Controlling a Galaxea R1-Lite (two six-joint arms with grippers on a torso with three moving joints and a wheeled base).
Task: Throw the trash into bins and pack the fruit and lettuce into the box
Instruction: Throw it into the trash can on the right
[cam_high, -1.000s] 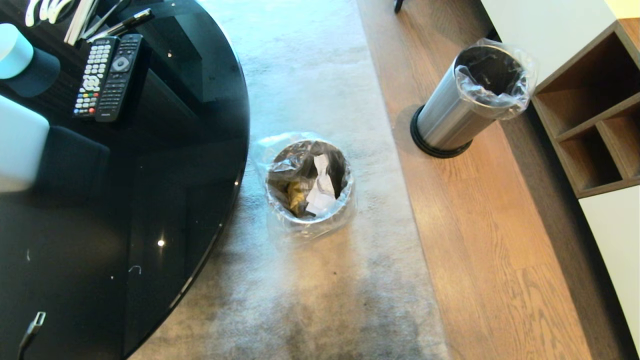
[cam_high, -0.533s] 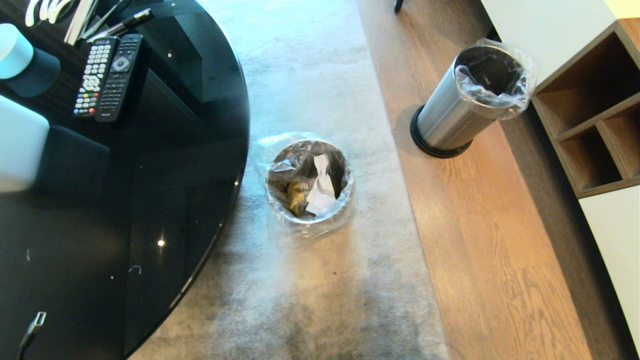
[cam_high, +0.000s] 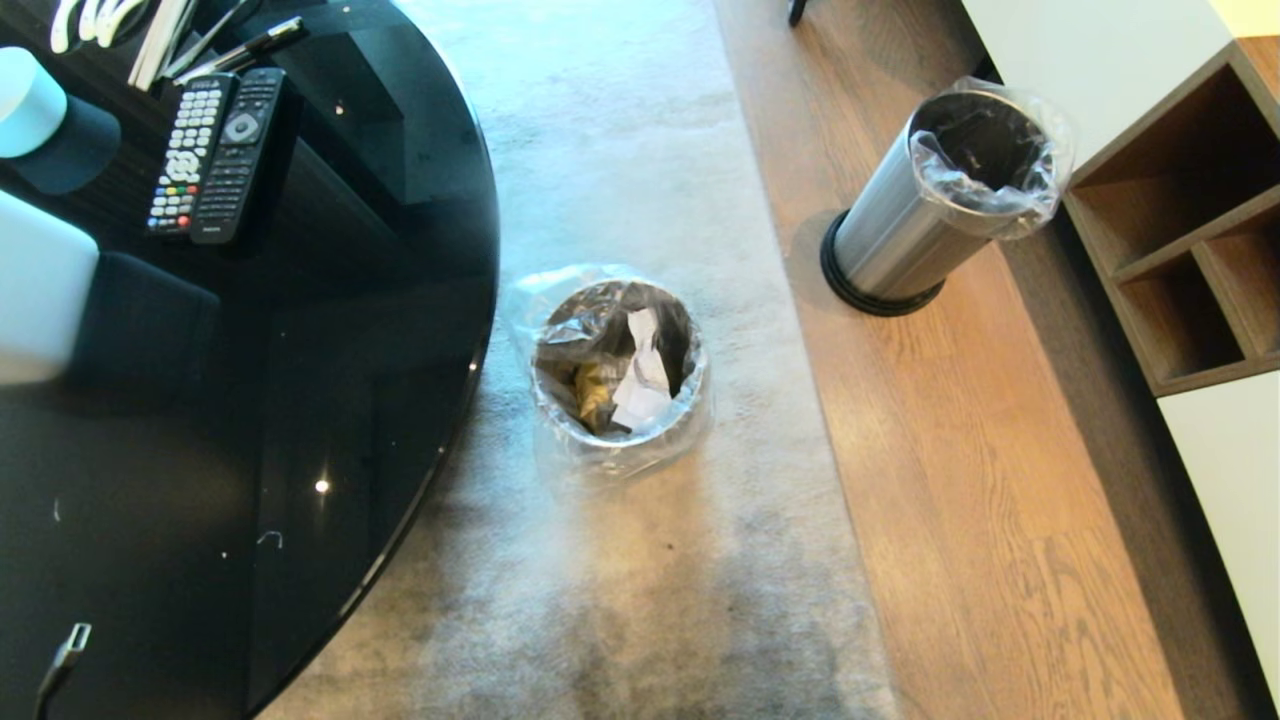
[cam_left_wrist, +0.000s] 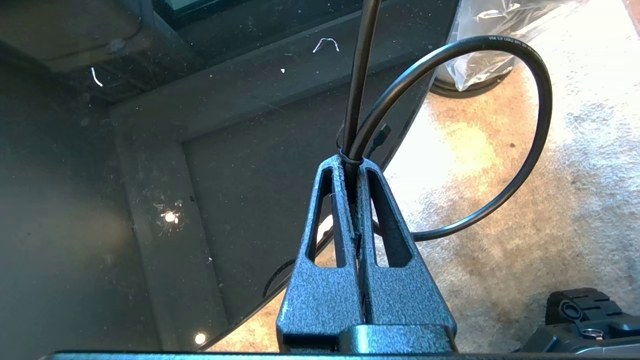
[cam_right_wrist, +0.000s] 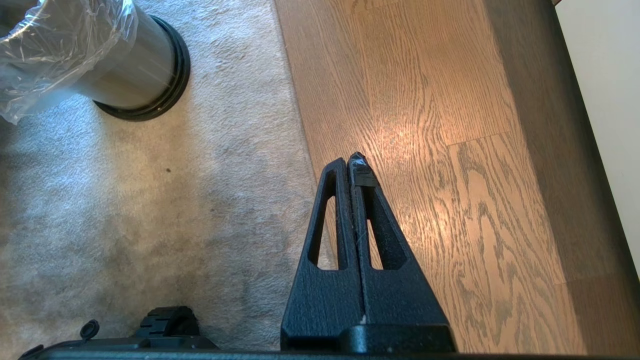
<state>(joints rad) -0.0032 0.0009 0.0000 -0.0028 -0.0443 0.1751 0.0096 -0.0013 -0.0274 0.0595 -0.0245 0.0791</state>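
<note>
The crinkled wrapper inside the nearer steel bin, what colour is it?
Shiny gold-yellow wrapper, beside the white tissue; clearest in the head view.

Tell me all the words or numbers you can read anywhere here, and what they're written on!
"USB 2.0 CABLE", roughly: tiny white print on the black cable, left wrist view; what follows it is too small to read.
Button labels on the two remote controls on the black table: too small to read.
Nothing readable elsewhere.
</note>
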